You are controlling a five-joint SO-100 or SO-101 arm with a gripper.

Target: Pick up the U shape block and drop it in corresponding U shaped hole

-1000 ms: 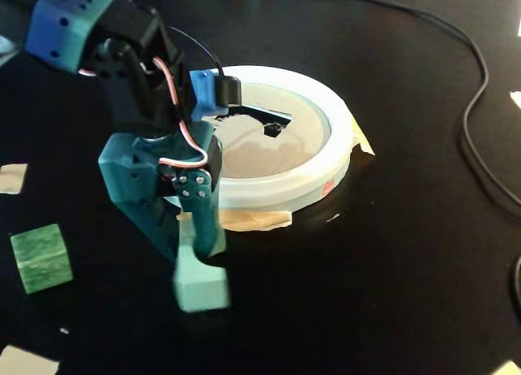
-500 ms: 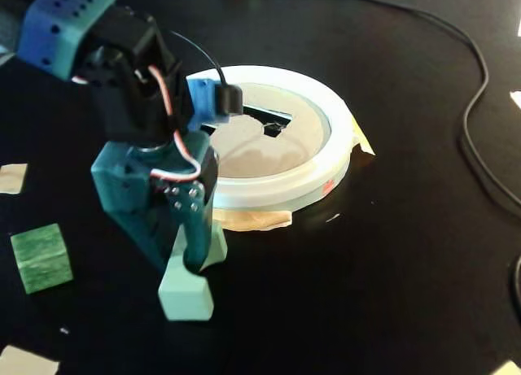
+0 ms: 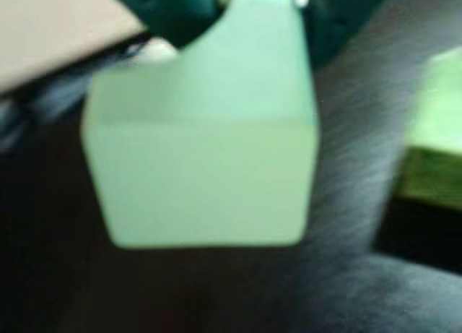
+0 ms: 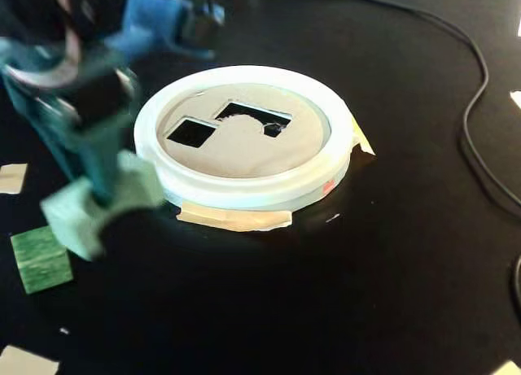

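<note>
A: Step?
B: Carrying. Hand (image 4: 96, 198) clamped on block (image 4: 98, 206), lifted off counter (image 4: 342, 294).
A: Next?
B: Swing right and beyond hand to hole (image 4: 248, 115) in disc; match notch to tab, then release.

U shape block (image 4: 98, 204): pale mint-green, plain. Cube (image 4: 41, 259) at its 8 o'clock: darker green, streaked grain. Disc (image 4: 244, 143) at 2 o'clock: tan face, white rim; U shaped hole (image 4: 248, 115) dark. Gripper (image 4: 102, 192): teal. Table (image 4: 366, 294): black.
</note>
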